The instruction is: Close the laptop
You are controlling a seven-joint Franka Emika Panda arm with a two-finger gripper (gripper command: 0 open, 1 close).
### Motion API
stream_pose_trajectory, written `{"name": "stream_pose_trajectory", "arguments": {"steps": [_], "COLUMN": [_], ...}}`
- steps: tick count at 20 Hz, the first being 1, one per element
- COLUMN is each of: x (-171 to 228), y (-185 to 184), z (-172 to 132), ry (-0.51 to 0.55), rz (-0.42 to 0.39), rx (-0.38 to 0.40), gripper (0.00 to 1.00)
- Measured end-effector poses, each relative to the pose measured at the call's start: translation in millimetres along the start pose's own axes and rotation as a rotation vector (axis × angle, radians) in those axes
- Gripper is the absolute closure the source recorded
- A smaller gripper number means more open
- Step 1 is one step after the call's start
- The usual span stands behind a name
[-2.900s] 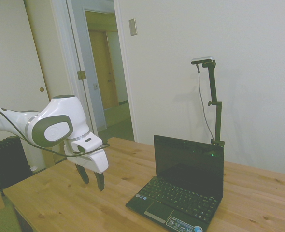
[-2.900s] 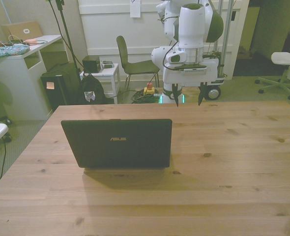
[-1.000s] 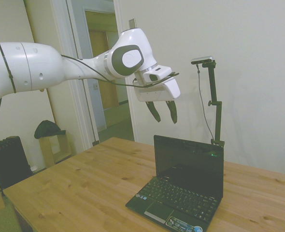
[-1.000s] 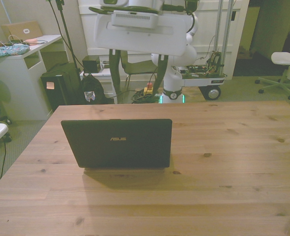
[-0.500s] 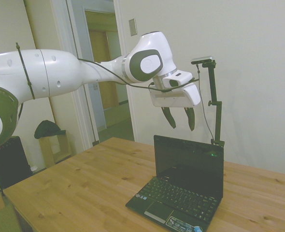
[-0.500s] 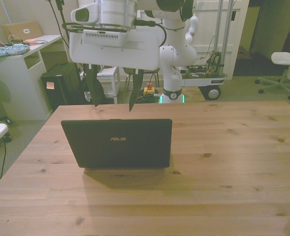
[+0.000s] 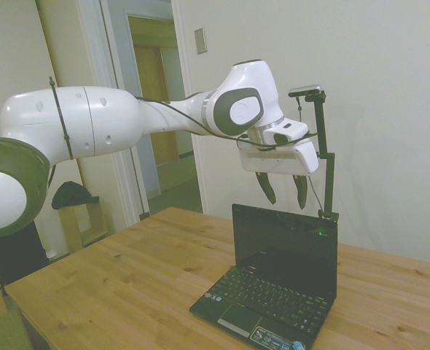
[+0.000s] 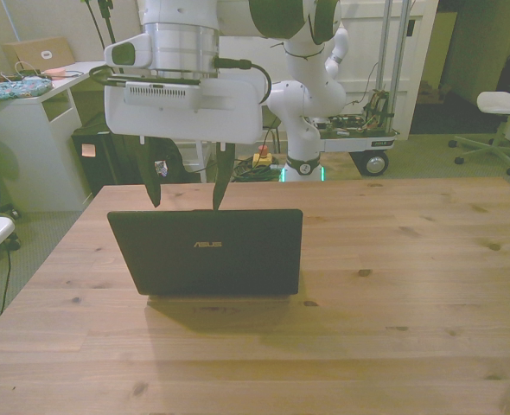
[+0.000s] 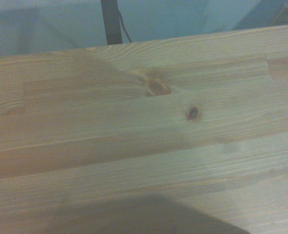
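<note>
Wooden table (image 8: 411, 259) held the laptop (image 8: 206, 252), lid upright. Above its top edge hovered the gripper (image 8: 186, 195), fingers spread wide (nothing held); approach step, next a push down on the lid.

The white arm (image 7: 91, 131) stretches out level, its wrist bent downward. The gripper (image 7: 282, 188) points straight down, fingers spread apart, holding nothing.

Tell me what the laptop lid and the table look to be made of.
Laptop lid: likely plastic with a smooth dark finish and a silver logo; how glossy it is can't be judged here. Table: wood, probably pine boards joined edge to edge, with visible grain, dark knots and plank seams under a light, low-sheen finish.
</note>
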State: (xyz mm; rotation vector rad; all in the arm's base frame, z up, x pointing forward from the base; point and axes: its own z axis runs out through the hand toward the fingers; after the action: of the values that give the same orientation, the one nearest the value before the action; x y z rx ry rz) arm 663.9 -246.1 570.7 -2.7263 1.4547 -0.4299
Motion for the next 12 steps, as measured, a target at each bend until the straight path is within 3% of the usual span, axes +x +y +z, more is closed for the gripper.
{"name": "stream_pose_trajectory", "arguments": {"steps": [12], "x": [4.0], "y": [-5.1], "z": [11.5], "ry": [-0.003], "rz": [-0.007], "rx": [0.000], "gripper": [1.00]}}
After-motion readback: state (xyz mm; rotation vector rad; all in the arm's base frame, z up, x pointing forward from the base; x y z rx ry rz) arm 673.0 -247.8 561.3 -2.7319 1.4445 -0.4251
